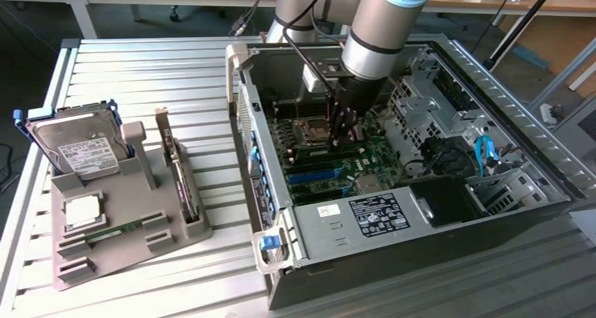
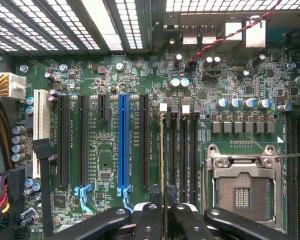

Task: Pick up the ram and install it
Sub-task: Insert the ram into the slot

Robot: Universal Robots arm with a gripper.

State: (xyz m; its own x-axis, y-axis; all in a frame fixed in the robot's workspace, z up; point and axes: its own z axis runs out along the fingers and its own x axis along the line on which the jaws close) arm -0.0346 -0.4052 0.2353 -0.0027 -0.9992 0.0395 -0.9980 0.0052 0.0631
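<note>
The arm's end effector [image 1: 341,138] reaches down into an open computer case [image 1: 521,213] lying on a slatted metal bench [image 1: 139,74], over the motherboard [image 1: 322,168]. The wrist view looks past the black fingers [image 2: 149,222], which are clenched on the ram [image 2: 162,155]. The ram is seen edge-on as a thin pale line and runs along the memory slot nearest the black expansion slots [image 2: 144,140]. Whether it is fully seated cannot be told. Beside it lie the other memory slots [image 2: 182,150], the blue expansion slot [image 2: 122,140] and the open processor socket [image 2: 242,187]. The exterior view takes in the bench outside the case. There a grey holder [image 1: 121,252] on the exterior view's left carries a hard drive [image 1: 79,147], a dark expansion card [image 1: 179,175], a square silver processor [image 1: 82,210] and a second green stick [image 1: 116,231] lying flat.
</note>
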